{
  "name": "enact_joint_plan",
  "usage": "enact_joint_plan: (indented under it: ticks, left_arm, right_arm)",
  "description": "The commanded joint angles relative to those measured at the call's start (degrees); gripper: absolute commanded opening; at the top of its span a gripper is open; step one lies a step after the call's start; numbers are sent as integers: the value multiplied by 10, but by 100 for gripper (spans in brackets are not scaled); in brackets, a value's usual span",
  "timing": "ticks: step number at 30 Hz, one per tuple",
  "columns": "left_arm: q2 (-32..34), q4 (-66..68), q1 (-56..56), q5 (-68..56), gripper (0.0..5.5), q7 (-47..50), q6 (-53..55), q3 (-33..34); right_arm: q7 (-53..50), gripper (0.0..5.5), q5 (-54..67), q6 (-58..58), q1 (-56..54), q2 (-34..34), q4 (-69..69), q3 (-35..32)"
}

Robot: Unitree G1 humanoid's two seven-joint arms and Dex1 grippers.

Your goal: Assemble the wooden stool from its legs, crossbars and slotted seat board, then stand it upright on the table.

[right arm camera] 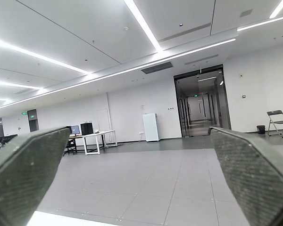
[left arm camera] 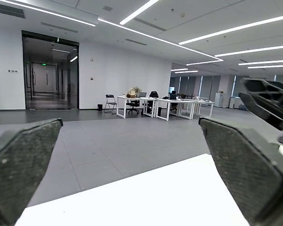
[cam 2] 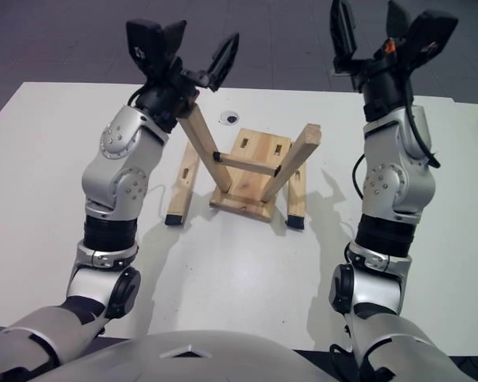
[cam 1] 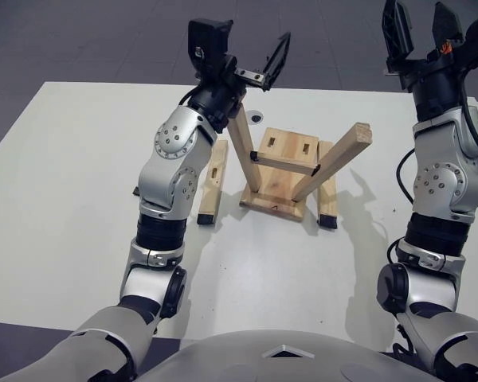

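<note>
One seat board (cam 1: 291, 145) holds two legs (cam 1: 340, 157), one crossbar (cam 1: 287, 165); two lie beside.

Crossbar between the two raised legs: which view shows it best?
Right eye view: the crossbar spans unblocked, both ends visible. Left eye view shows it about as well. Both wrist views face out into the room.

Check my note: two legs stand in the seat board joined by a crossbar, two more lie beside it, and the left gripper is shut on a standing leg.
One slip: the left gripper is open and empty, above the standing legs; the left wrist view shows its fingers spread. The seat board, crossbar and lying legs are as stated.
</note>
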Motion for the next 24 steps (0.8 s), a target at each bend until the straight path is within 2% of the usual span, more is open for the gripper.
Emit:
enact_joint_plan:
  ticks: [1, 3, 5, 8, 11, 13, 19, 24]
  left_arm:
    - [35, -49, -127, -26, 538, 48, -23, 103]
    - [58, -69, -189, -41, 538, 65, -29, 144]
    - [72, -84, -209, -46, 538, 68, -13, 150]
    - [77, -51, -119, 2, 538, 50, 88, 43]
    - [64, 51, 72, 54, 538, 21, 134, -111]
    - [45, 88, 142, 69, 538, 23, 119, -140]
    - [-27, 166, 75, 68, 538, 28, 12, -79]
    - [-23, 183, 61, 91, 538, 66, -46, -22]
  right_arm:
    - [3, 540, -2, -6, -1, -5, 4, -7]
    - [2, 540, 0, -9, 0, -7, 4, -13]
    - [0, 540, 0, -11, 2, -5, 4, -15]
    - [-4, 540, -1, -10, 2, -2, 0, -14]
    - [-4, 540, -1, -8, 2, -2, 0, -14]
    - [0, 540, 1, -6, 2, -3, 2, -12]
    - [5, 540, -3, -3, 5, -5, 10, -9]
    - [2, 540, -6, -2, -1, -2, 13, -5]
